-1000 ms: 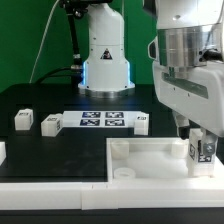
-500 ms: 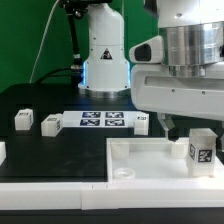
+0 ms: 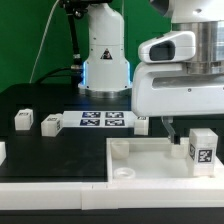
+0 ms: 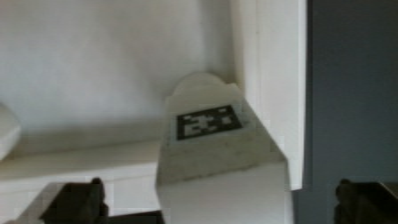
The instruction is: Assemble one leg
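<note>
Seen in the exterior view: the leg (image 3: 202, 150) upright in the right corner of the white tray panel (image 3: 150, 158) on the black surface (image 3: 40, 95), the tool lowered around its top; seen in the wrist view: the leg (image 4: 221, 148) between spread fingertips (image 4: 79, 199), tool (image 4: 222, 200) wide, gripping nothing.

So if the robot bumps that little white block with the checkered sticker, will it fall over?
Maybe. The leg stands upright in the tray corner and is taller than wide, so a sideways push could tip it. It looks like stiff plastic, probably light. Its flat sides shouldn't roll. The hand is open around its top.
</note>
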You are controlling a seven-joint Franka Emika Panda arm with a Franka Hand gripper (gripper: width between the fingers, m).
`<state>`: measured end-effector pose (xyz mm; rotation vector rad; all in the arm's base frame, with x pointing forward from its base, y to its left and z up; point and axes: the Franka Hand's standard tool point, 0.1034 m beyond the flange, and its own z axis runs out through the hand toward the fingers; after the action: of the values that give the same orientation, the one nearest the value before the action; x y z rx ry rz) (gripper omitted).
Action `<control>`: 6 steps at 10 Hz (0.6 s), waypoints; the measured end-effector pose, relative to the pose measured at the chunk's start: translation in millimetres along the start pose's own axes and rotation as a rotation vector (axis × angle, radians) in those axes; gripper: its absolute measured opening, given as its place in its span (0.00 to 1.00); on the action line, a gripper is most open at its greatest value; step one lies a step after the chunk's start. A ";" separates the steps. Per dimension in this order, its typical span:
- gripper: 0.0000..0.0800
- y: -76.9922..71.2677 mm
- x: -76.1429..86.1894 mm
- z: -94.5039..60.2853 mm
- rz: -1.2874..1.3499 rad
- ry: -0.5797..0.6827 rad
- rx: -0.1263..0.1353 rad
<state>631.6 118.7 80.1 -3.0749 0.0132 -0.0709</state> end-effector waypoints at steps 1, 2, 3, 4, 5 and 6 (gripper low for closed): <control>0.81 5.5 1.4 -0.7 -0.117 0.000 0.000; 0.81 6.0 1.3 -0.4 -0.116 0.001 -0.001; 0.70 6.1 1.1 -0.3 -0.116 0.000 -0.001; 0.53 6.2 1.2 -0.3 -0.116 0.001 -0.001; 0.53 5.6 1.1 -0.2 -0.078 0.001 0.001; 0.36 5.8 1.1 -0.2 -0.079 0.001 0.001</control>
<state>632.7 112.8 79.9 -3.0740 -0.1083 -0.0757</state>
